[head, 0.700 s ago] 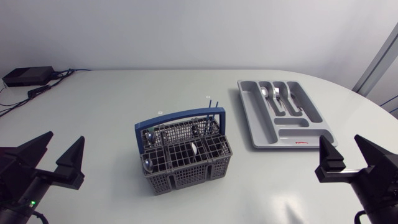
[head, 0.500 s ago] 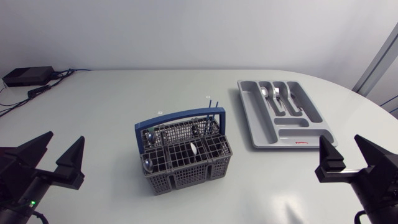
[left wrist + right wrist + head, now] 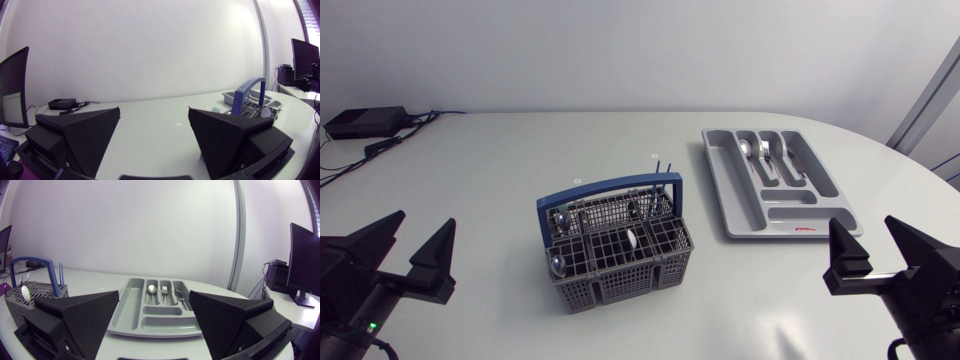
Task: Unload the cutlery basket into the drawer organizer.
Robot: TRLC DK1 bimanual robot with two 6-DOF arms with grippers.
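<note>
We're right at the start of a pick here, nothing in hand yet. Our left gripper sits at 8 o'clock on the table and our right gripper at 4 o'clock. Both have their fingers spread wide with nothing between them, well apart from the goods.

The cutlery basket stands just off the table's middle toward 7 o'clock, with its blue handle arching across the top. The organizer lies at 2 o'clock, well apart from the basket. It already has a spoon and what look like a couple of forks in its long slots, though they're small, so we wouldn't swear to it.

Left in the basket are some spoons poking up bowl-first, plus two thin blue sticks at its far corner. We reckon the next move is for one arm to go over the basket, drop in from above and pinch a single piece. The handle is what's in the way, so we'd come in beside it. The only other thing around is a black box with cables at 10 o'clock, nowhere near our path.
</note>
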